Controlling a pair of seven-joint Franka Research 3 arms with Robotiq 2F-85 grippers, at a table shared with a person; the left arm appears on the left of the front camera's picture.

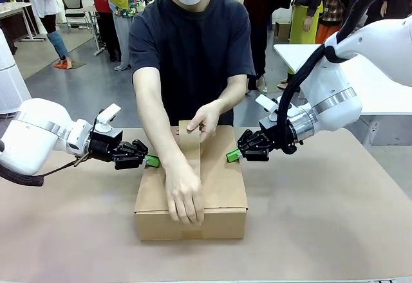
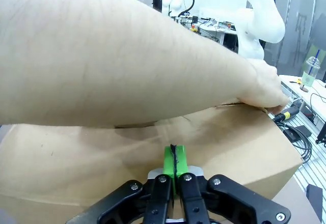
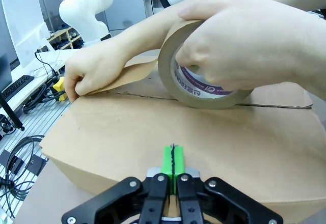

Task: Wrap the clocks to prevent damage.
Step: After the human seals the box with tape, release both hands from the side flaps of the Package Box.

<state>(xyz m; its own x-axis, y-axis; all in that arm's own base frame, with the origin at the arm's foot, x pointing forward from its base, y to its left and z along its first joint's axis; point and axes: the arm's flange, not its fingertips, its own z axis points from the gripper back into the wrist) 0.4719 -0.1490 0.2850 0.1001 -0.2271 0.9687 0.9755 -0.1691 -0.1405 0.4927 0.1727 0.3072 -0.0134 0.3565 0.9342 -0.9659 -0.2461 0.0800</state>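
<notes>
- The left claw (image 1: 152, 161) has its green pads pressed together with nothing between them. Its tip sits on top of the cardboard box (image 1: 222, 186) near one side edge, apparently touching it.
- The right claw (image 1: 232, 156) is likewise pinched together and empty, and meets the top near the opposite edge. The box lies directly beneath the two tips on the worktop (image 1: 322, 219).
- The clocks themselves are out of sight. I judge they are inside the closed box.
- Just beyond the right claw's tip, one of the person's hands (image 3: 239, 46) holds the tape roll (image 3: 170, 74) over the lid seam. The other hand (image 3: 89, 76) pins the brown tape strip (image 1: 190, 148) at the box's edge.
- The step in hand looks like bracing the box while the seam is taped.
- To do it well, both claws should push down evenly and gently on each side, so the box neither slides nor twists as the tape pulls.
- The tips should stay on the lid, near its side edges and clear of the person's forearms.
- Too hard a push could dent the cardboard.
</notes>
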